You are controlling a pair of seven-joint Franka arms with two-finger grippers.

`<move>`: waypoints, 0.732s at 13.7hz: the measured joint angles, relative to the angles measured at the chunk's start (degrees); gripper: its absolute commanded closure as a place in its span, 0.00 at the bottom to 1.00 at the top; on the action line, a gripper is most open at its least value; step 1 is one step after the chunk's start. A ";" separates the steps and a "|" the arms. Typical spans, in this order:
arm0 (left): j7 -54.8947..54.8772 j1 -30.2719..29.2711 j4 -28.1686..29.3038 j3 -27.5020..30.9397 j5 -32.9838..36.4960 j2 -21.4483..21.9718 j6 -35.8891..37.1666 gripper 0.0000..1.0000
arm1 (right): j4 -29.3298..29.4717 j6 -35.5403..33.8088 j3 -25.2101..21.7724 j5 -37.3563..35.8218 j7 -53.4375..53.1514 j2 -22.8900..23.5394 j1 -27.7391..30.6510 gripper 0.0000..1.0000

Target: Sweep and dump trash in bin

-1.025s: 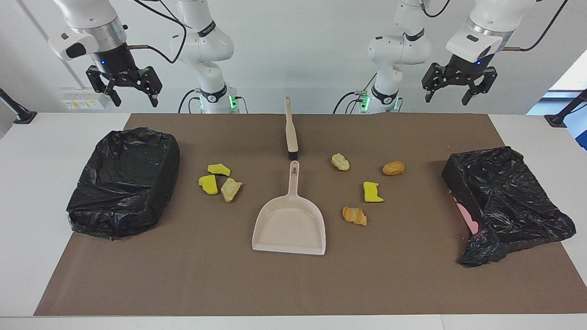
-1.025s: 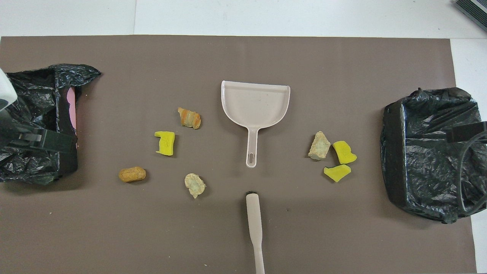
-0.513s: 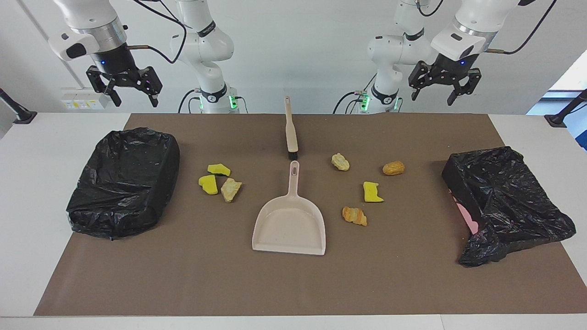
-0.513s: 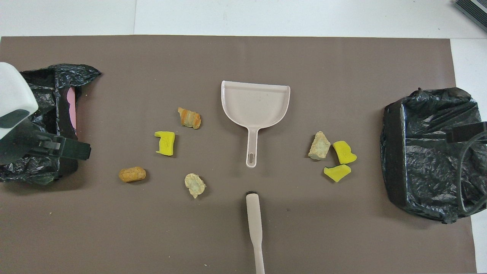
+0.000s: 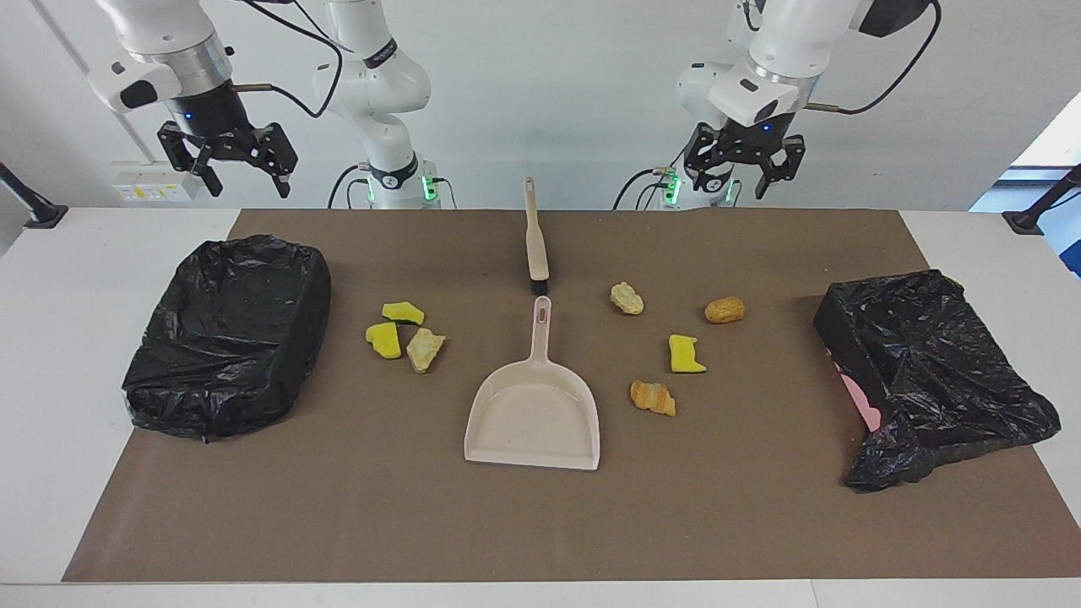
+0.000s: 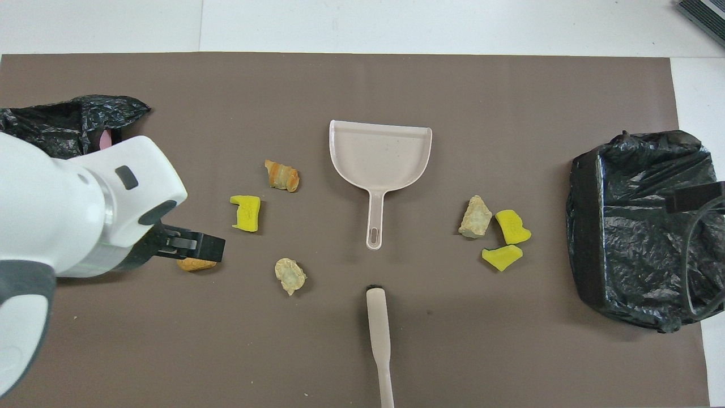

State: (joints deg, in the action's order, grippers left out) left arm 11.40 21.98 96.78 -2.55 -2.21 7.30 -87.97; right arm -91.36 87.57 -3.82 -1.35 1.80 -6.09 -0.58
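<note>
swinging inward since a second ago, the open left tool (image 5: 743,173) nears the brush (image 5: 535,241); right tool (image 5: 228,165) waits open; trash (image 5: 725,310) unswept.

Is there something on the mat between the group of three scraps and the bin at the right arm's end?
Nothing visible. Only bare mat lies between the three scraps and that bin. Both grippers hang high, open and empty.
</note>
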 measured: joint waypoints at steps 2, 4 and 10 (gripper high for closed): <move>3.73 3.26 2.24 -0.04 -0.01 0.15 -1.40 0.00 | -0.05 -0.08 0.00 0.00 0.01 0.00 0.02 0.00; 6.58 6.09 4.35 -0.14 -0.01 0.28 -3.23 0.00 | -0.24 -0.17 0.00 0.00 0.02 -0.08 0.02 0.00; 15.63 13.47 10.55 -0.27 -1.10 0.48 -10.22 0.00 | -0.55 -0.22 0.00 0.00 0.03 -0.35 0.07 0.00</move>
State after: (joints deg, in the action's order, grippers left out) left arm 27.03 35.45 107.33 -2.82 -3.31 7.78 -98.19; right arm -91.91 87.36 -3.82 -1.35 1.84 -6.44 -0.51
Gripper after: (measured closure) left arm 0.000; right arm 0.000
